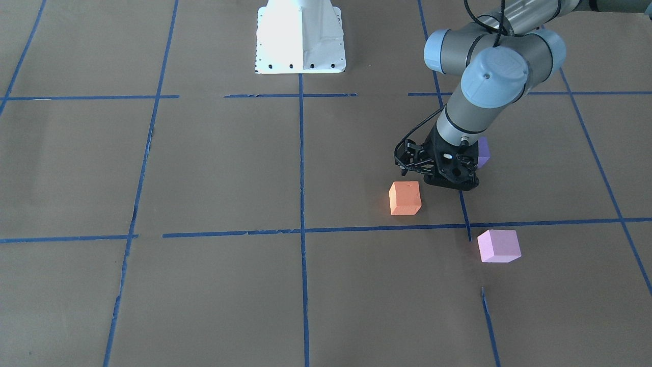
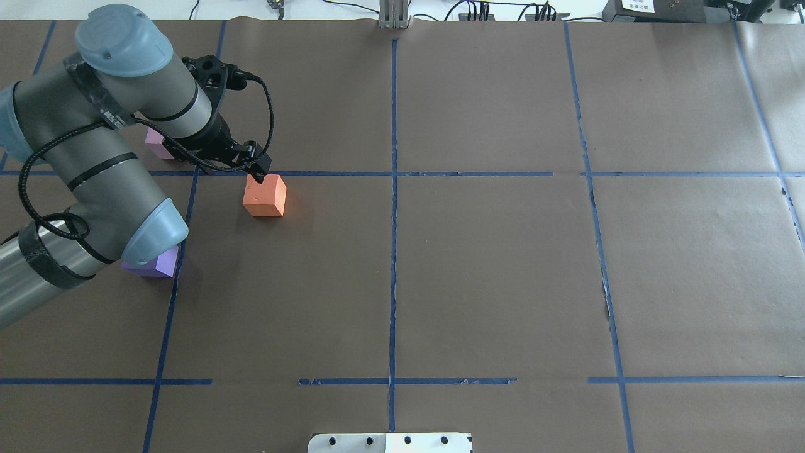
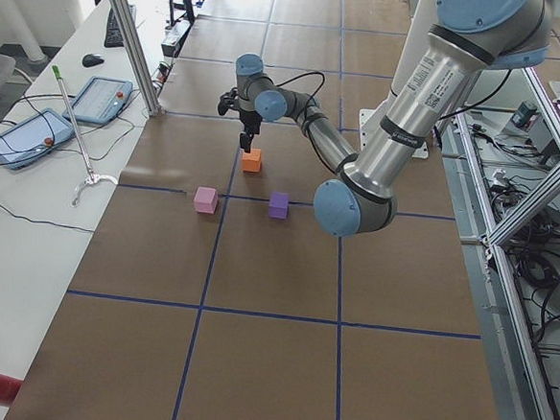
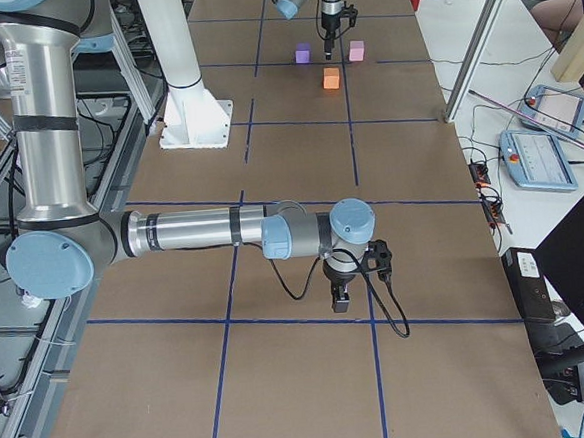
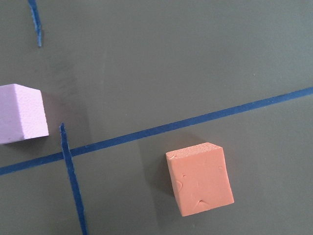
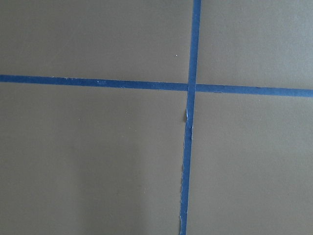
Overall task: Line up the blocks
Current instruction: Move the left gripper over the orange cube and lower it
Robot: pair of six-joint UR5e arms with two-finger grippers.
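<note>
I am counting three blocks on the brown table (image 1: 204,168), one of each colour, and none of them are touching. In the front-facing view the orange block (image 1: 405,198) is sitting just right of centre, above a blue tape line (image 1: 301,153). The pink block (image 1: 498,245) is lying lower right of it, below that line. The purple block (image 1: 483,152) is peeking out upper right, half hidden behind the wrist. Together they are forming a triangle rather than a row.

Two arms are in the room. The left gripper (image 2: 261,168) is hanging well above the table, roughly over the orange block, gripping nothing. I cannot tell whether its claw is parted. The right gripper (image 4: 340,298) is pointing down over bare table, well apart from the blocks, and I cannot tell its claw either.
</note>
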